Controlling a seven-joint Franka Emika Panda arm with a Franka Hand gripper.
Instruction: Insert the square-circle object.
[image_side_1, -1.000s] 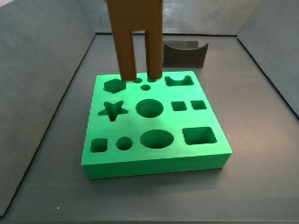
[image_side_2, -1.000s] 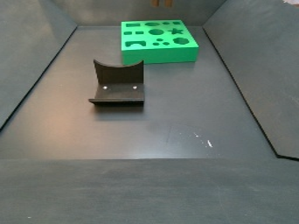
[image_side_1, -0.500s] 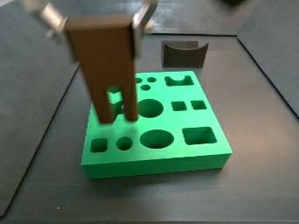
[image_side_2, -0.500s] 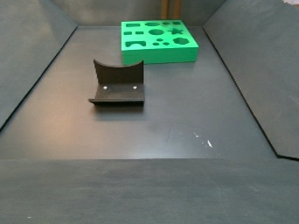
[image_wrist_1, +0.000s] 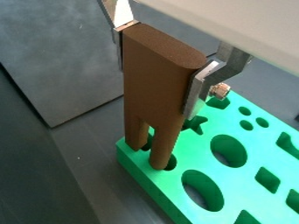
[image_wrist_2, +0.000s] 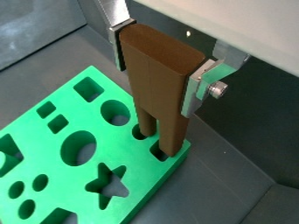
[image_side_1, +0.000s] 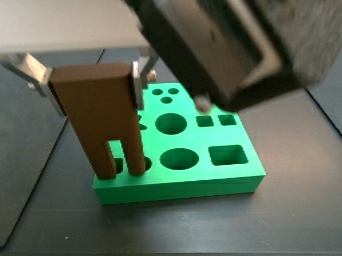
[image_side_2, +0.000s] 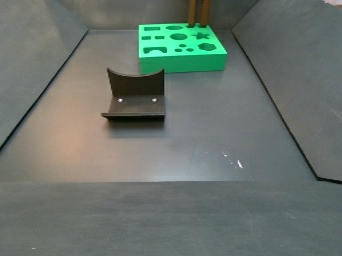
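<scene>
My gripper (image_wrist_1: 160, 70) is shut on the square-circle object (image_wrist_1: 158, 83), a tall brown piece with two prongs. Its silver fingers (image_wrist_2: 197, 87) clamp the piece's upper sides in both wrist views. The piece stands upright over a corner of the green board (image_wrist_2: 122, 140). Its prong tips sit at or just inside two small holes near the board's edge. In a side view the piece (image_side_1: 96, 110) is at the board's (image_side_1: 181, 190) front-left corner, with the gripper (image_side_1: 90, 75) above. In a side view only the prongs (image_side_2: 195, 12) show, at the far board (image_side_2: 183, 57).
The dark fixture (image_side_2: 134, 95) stands on the grey floor some way from the board. Dark walls (image_side_2: 40, 90) ring the floor. The arm's body (image_side_1: 227, 50) fills the upper part of a side view and hides what lies behind the board.
The gripper has carried the brown piece from high above the board to its front-left corner and lowered it. The arm now blocks much of a side view.
</scene>
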